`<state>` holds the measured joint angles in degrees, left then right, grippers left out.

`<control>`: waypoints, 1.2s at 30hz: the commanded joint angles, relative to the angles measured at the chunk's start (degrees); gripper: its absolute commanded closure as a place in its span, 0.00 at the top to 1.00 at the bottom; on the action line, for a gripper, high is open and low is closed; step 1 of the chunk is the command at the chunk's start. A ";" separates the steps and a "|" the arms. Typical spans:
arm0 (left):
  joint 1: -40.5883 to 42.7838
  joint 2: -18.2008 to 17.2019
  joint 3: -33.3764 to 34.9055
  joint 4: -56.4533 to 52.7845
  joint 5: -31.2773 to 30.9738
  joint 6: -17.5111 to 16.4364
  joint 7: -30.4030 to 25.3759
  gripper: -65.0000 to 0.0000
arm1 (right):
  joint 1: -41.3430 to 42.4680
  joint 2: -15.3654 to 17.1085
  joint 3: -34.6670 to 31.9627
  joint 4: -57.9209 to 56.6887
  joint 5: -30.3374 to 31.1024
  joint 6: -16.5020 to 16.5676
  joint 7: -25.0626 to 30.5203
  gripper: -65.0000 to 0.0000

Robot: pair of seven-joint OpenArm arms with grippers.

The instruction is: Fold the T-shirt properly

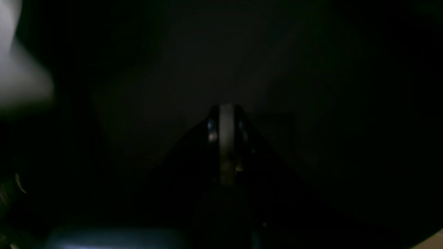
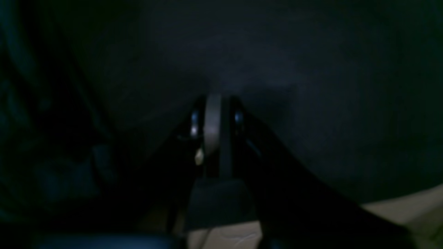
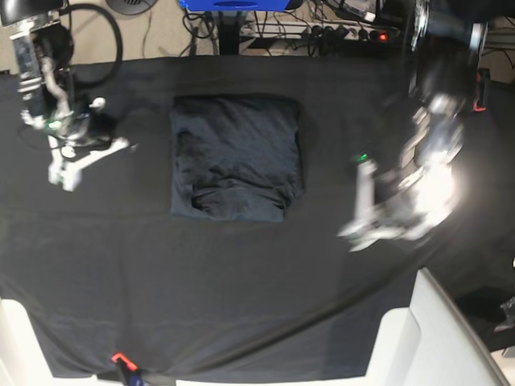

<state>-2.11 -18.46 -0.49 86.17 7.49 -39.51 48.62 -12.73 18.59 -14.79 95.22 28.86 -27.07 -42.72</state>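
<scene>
Black tablecloth (image 3: 241, 281), folded T-shirt (image 3: 236, 157), cables (image 3: 322, 28) beyond

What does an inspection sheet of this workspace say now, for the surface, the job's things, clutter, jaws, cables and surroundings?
Surface: black tablecloth covers the table, with some wrinkles toward the near edge.
Job's things: T-shirt lies folded into a rough rectangle at centre, apart from both arms.
Clutter: small red and black item at the near edge; too small to identify.
Jaws: left gripper shut, holding nothing; blurred in the base view. Right gripper shut, holding nothing.
Cables: black cable loops by the right arm; power strip and wires behind the table.
Surroundings: blue object at the far edge; white furniture at the near corner.
</scene>
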 commanded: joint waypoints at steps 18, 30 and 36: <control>47.52 0.22 -5.09 11.02 -0.85 -0.49 -43.21 0.00 | -25.38 12.75 -8.20 16.74 -7.90 0.12 8.65 0.07; 41.98 2.59 8.98 -28.37 -1.38 12.03 -58.51 0.00 | -21.51 5.81 -13.21 -14.74 -7.98 0.12 9.09 0.07; 20.09 9.54 13.55 -73.03 -1.46 18.19 -65.46 0.00 | -2.70 -1.67 -33.79 -62.65 -7.98 0.12 21.40 0.07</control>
<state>17.21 -8.64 12.97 12.62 5.56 -20.88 -16.34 -14.92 15.97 -49.23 33.26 21.47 -25.80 -20.12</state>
